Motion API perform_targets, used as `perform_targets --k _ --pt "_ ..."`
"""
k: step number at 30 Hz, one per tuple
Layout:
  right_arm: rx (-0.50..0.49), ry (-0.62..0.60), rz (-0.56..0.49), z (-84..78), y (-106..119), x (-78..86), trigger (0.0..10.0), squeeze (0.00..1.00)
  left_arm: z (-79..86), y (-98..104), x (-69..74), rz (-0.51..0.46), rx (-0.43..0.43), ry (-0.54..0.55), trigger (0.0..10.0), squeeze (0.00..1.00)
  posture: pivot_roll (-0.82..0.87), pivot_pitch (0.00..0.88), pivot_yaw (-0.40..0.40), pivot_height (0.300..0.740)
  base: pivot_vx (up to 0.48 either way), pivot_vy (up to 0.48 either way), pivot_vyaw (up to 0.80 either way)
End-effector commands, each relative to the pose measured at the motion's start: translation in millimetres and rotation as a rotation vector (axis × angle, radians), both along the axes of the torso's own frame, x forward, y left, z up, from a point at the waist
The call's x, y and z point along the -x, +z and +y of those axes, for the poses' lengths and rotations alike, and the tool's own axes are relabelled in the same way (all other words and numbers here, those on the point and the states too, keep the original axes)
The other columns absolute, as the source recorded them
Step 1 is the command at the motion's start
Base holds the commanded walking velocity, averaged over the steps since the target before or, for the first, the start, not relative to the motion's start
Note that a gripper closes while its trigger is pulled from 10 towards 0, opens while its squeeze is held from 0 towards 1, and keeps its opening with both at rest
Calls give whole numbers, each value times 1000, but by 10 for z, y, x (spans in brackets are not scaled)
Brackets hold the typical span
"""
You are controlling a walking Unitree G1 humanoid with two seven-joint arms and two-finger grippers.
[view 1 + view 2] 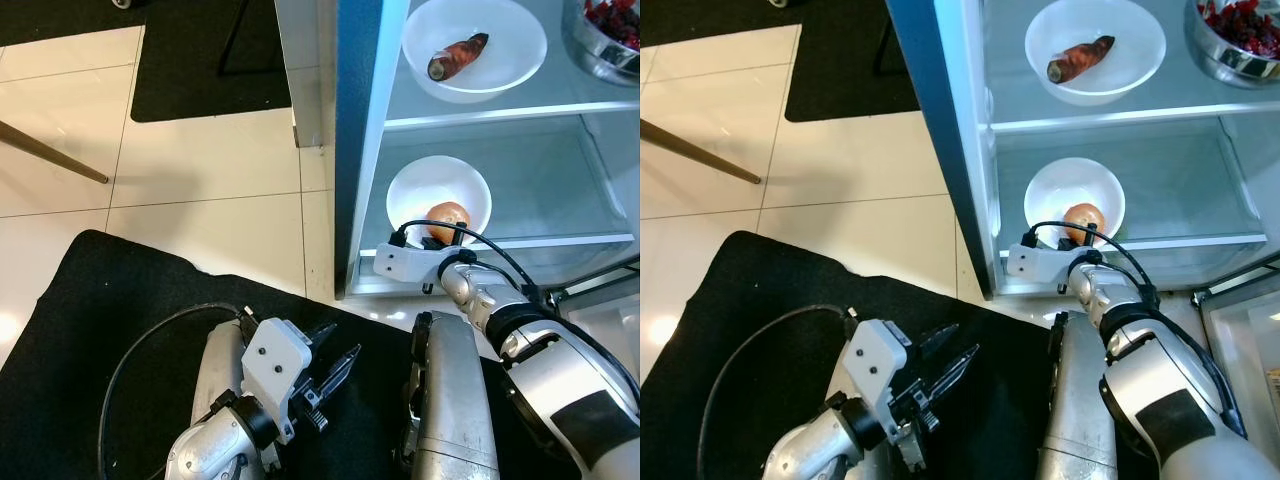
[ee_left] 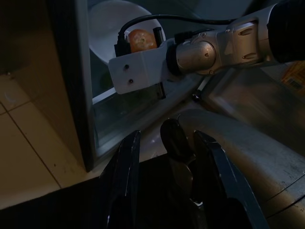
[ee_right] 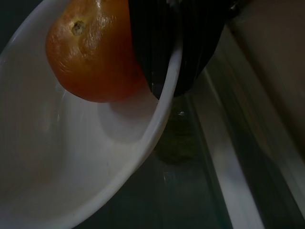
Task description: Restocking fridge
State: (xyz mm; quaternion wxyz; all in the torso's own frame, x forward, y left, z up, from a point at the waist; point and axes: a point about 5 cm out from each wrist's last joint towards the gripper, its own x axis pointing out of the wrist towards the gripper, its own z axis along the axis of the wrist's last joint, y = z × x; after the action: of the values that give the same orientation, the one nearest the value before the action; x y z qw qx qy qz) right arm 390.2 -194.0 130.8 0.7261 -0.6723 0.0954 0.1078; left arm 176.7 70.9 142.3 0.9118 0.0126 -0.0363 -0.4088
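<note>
1. Nearest the camera, the left gripper [image 1: 335, 372] hangs low over the black mat [image 1: 90, 330], its fingers spread and holding nothing. It is well apart from the fridge [image 1: 358, 150] and idle, so I see little risk from it unless the robot shifts its stance and swings it into the fridge's side wall.

2. Further on, the right gripper [image 3: 174, 45] reaches onto the lower glass shelf [image 1: 560, 243] and pinches the near rim of the white bowl [image 1: 420, 185], one finger inside and one outside. The inner finger lies against the orange fruit [image 3: 93, 52] resting in the bowl.

3. The bowl sits at the front of that shelf, close to the edge. In my judgement the main danger is here: if the grip opens while the bowl is tilted or too near the lip, it could slide forward and drop to the tiled floor [image 1: 200, 200].

4. A one-sided rim pinch gives weak control. A quick push or lift could tip the bowl, and the round fruit would likely roll out.

5. Drawing the fingers back carelessly could drag the rim or nudge the fruit.

6. Farthest off, the upper shelf holds a second white bowl with a brownish piece of food [image 1: 458, 56] and a metal bowl [image 1: 605, 45]; raising the arm too high could knock that shelf from below.
</note>
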Motion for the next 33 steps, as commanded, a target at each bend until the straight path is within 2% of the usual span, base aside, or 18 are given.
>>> perform_targets --k 1,12,13,19,20,21,22,23,24,28,29,30,31,32,33 --pt "26 -7 4 -32 -34 18 10000 0 27 -43 67 37 -18 -7 10000 0 240 563 123 457 0 0 0" --pt "40 -35 -16 -98 -3 13 10000 0 60 0 57 22 -32 7 10000 0 262 571 133 457 0 0 0" --pt "40 -41 -22 -112 7 11 10000 282 63 15 56 15 -35 8 10000 0 264 572 135 457 0 0 0" --pt "33 -50 -58 -125 75 -14 10000 314 70 45 58 9 -39 9 10000 0 274 571 136 457 0 0 0" --pt "33 -50 -63 -124 87 -20 10000 357 72 50 58 8 -40 9 10000 0 276 571 137 457 0 0 0" --pt "33 -49 -66 -123 97 -24 10000 631 74 53 60 8 -40 9 10000 0 277 572 136 457 0 0 0" --pt "30 -47 -67 -120 103 -26 10000 690 74 56 62 8 -41 9 10000 0 278 572 137 457 0 0 0" --pt "30 -47 -67 -120 103 -26 10000 690 74 56 62 8 -41 9 10000 0 278 572 137 457 0 0 0" --pt "29 -46 -69 -118 109 -29 10000 808 75 59 64 7 -41 9 10000 0 279 571 137 457 0 0 0" --pt "36 -44 -76 -127 125 -33 10000 788 68 64 67 8 -40 6 10000 0 277 571 137 457 0 0 0" --pt "37 -46 -80 -133 131 -34 10000 718 62 68 67 8 -39 5 10000 0 277 571 137 457 0 0 0" --pt "37 -46 -80 -133 131 -34 10000 718 62 68 67 8 -39 5 10000 0 277 571 137 457 0 0 0" --pt "40 -48 -87 -144 141 -36 10000 600 55 73 66 7 -38 3 10000 0 275 568 140 457 0 0 0" --pt "41 -49 -89 -148 145 -37 10000 600 54 75 66 7 -38 2 10000 0 275 568 140 457 0 0 0" --pt "37 -54 -92 -159 153 -38 10000 176 49 78 65 6 -37 -1 10000 0 275 568 140 457 0 0 0"
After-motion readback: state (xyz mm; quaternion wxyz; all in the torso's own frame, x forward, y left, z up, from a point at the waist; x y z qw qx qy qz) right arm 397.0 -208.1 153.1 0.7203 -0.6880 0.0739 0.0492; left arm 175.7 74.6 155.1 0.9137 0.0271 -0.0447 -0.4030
